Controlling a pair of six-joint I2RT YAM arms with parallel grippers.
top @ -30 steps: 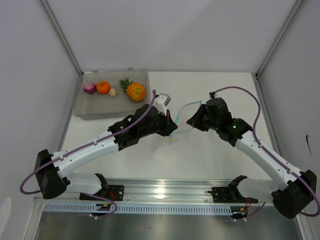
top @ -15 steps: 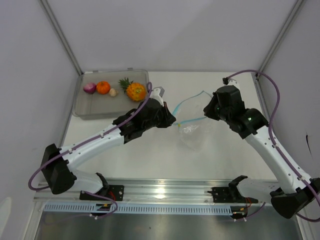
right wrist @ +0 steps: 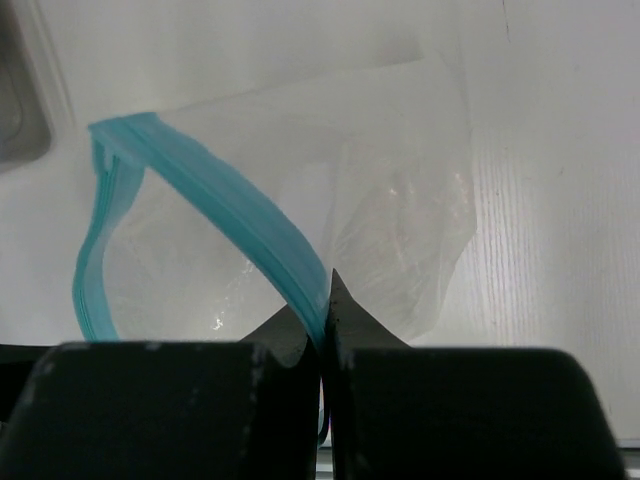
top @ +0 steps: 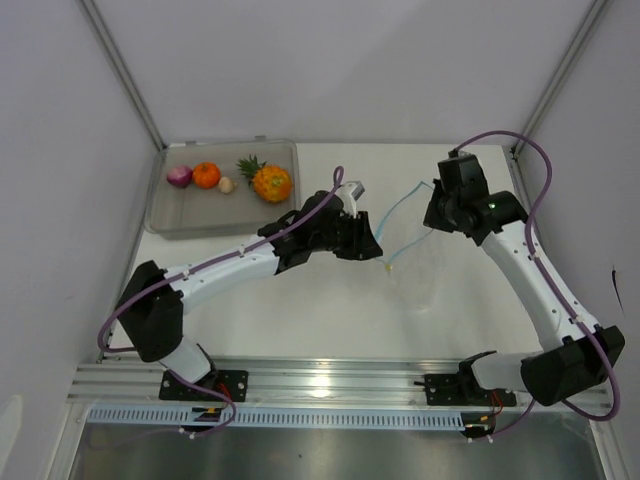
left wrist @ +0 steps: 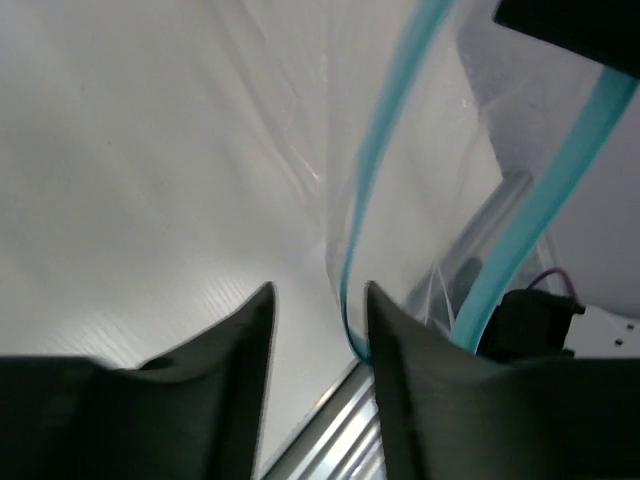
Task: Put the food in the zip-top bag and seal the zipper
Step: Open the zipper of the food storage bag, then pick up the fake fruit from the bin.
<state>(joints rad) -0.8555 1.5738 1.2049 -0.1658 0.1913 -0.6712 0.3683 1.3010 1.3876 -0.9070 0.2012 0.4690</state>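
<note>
The zip-top bag (right wrist: 400, 200) hangs clear and crinkly between both arms above the table, mouth apart. My right gripper (right wrist: 323, 320) (top: 432, 212) is shut on its light blue zipper (right wrist: 210, 190) (top: 392, 226). My left gripper (left wrist: 318, 305) (top: 378, 252) is open, and the zipper's other lip (left wrist: 352, 300) runs through the gap, close against the right finger. The food lies in the grey tray (top: 165, 218) at the back left: a purple-red onion (top: 179, 176), an orange (top: 206, 175), a small beige bulb (top: 227, 185) and a pineapple (top: 271, 183).
The left arm stretches diagonally from the near left to the table's middle. White walls and metal posts enclose the table's back and sides. An aluminium rail (top: 320, 380) runs along the near edge.
My left gripper has opened, loosing its hold on the bag's blue strip, and the left arm has reached further right. The right gripper has stayed shut on the zipper and shifted slightly back.
</note>
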